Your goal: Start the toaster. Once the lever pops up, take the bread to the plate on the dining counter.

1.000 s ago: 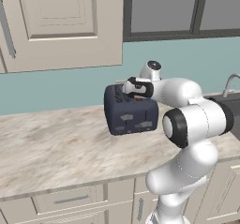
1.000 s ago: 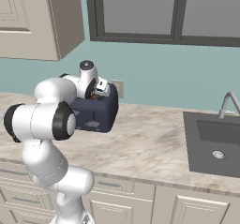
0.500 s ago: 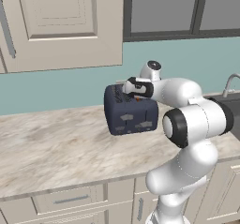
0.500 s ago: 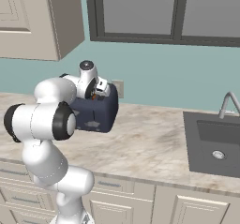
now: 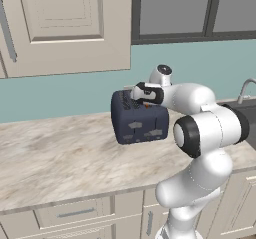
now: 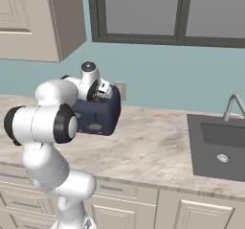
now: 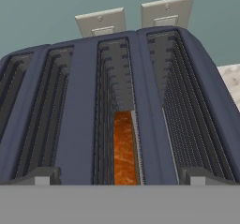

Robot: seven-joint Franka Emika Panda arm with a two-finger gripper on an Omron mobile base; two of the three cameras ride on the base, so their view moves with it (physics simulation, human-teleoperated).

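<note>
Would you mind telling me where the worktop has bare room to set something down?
Free: the beige marble worktop left of the dark navy-blue four-slot toaster, and the stretch between toaster and dark sink. Crowded: above the toaster, where the white arm reaches over the slots.

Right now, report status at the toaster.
Gripper open, empty, over the toaster. Bread sits down in a slot, third from the left in the hand view. Nothing blocks the slot.

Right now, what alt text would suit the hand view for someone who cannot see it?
Looking down into a dark navy toaster with four slots; a brown bread slice sits low in the third slot from the left. Two beige wall plates hang on the teal wall behind.
</note>
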